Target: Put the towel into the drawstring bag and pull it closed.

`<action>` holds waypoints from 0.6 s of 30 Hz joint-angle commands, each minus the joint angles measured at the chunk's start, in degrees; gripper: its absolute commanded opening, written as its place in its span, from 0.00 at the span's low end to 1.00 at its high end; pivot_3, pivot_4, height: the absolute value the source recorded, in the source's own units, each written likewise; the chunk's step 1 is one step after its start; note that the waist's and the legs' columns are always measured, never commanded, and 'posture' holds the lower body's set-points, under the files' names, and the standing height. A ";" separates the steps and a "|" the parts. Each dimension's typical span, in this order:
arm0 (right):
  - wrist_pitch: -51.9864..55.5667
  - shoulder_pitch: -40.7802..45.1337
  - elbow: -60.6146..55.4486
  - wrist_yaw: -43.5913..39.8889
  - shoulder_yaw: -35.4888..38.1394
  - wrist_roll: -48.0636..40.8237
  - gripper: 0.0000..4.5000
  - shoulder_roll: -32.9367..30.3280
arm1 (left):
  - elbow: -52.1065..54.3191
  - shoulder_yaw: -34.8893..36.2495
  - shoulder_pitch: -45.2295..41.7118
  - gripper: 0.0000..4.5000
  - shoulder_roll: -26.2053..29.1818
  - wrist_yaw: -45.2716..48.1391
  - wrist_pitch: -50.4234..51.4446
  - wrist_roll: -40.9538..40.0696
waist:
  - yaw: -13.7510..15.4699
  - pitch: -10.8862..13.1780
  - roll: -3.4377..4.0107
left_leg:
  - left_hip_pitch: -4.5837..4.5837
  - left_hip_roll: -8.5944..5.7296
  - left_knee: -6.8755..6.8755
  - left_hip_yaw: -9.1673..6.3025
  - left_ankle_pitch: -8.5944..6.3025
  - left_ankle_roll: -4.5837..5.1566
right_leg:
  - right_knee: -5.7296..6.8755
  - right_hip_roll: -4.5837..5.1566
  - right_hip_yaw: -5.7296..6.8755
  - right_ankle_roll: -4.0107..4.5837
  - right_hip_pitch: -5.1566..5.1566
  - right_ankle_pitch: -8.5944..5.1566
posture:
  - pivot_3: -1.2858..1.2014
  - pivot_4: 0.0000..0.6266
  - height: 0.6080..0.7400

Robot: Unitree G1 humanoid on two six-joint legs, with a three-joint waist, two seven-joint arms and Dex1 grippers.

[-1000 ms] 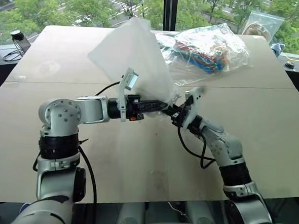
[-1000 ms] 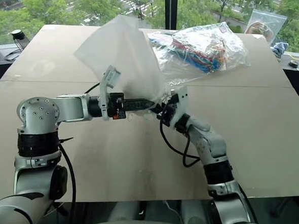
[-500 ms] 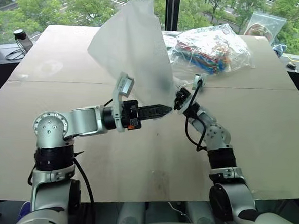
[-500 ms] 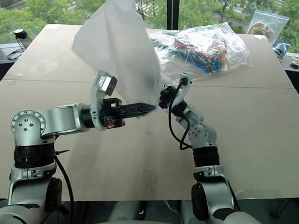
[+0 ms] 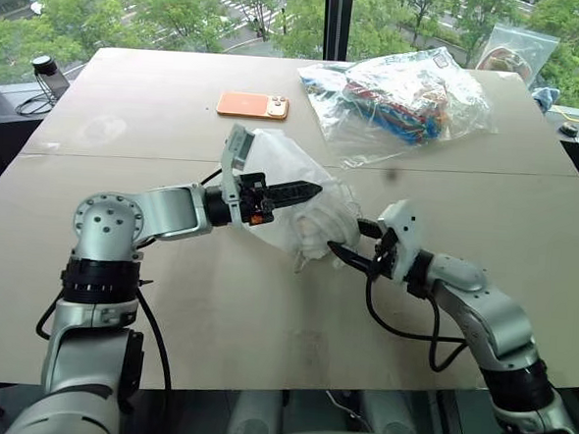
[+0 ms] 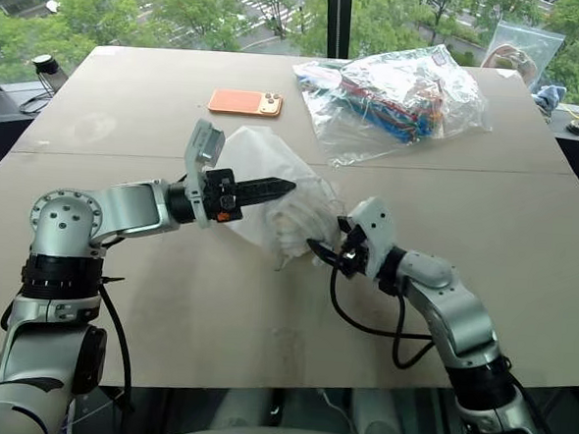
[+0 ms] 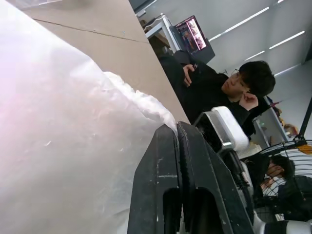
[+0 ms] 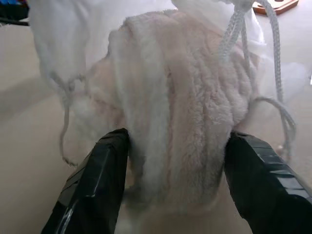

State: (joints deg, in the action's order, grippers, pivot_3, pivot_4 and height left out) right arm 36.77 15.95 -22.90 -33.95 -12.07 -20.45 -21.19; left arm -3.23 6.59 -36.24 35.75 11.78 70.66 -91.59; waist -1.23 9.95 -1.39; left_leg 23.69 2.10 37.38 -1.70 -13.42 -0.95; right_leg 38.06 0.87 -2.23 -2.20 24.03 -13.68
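We see a wide tan table (image 5: 118, 295) before tall windows with green trees beyond. Near its middle lies the drawstring bag (image 5: 283, 167), slumped on the tabletop, with the towel (image 8: 170, 107) bunched at its mouth. Our left gripper (image 5: 306, 189) has its jaws closed, pinching the bag's thin fabric. Our right gripper (image 8: 170, 146) stands with jaws spread, one finger on either side of the towel. Farther back lie a clear plastic bag (image 5: 405, 91) of colourful items and an orange phone (image 5: 252, 105).

Fuzzy off-white towel (image 8: 170, 112) is seen inside thin white drawstring bag (image 5: 281, 192), crumpled near orange phone (image 5: 252, 105).
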 commanded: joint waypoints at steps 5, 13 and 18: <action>4.26 0.57 -7.35 3.26 3.77 -0.90 0.69 -2.12 | -2.11 1.01 -3.07 0.00 2.49 10.79 3.35 6.43 | 0.22 0.00 -0.01 | 0.02 -0.01 0.01 0.01 0.00 0.00 | -0.03 0.03 0.02 0.00 -0.01 0.00 | 0.52 0.24 1.00; -1.58 7.79 9.44 3.26 -3.90 5.38 0.31 4.13 | 0.33 1.71 -3.03 0.00 0.81 11.65 4.85 8.65 | -0.45 0.00 -0.01 | 0.05 0.00 0.01 -0.01 0.00 0.00 | -0.03 0.04 0.02 0.00 0.00 0.00 | 0.52 0.24 1.00; -9.49 12.29 17.65 0.38 -2.06 2.72 0.02 11.45 | 1.92 2.56 -0.89 0.00 0.54 10.08 6.05 8.28 | -0.87 0.00 -0.01 | 0.05 0.00 0.01 0.00 0.00 0.00 | -0.04 0.04 0.02 -0.01 0.00 0.00 | 0.52 0.24 1.00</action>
State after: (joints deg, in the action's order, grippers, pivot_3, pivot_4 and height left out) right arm 30.58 26.88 -5.06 -32.42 -15.40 -16.20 -10.85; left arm -3.42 7.45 -37.38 36.36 21.92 76.16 -82.34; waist -2.10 9.96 -1.40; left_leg 23.74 2.11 37.38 -1.73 -13.42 -0.95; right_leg 38.01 0.90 -2.19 -2.20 24.03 -13.67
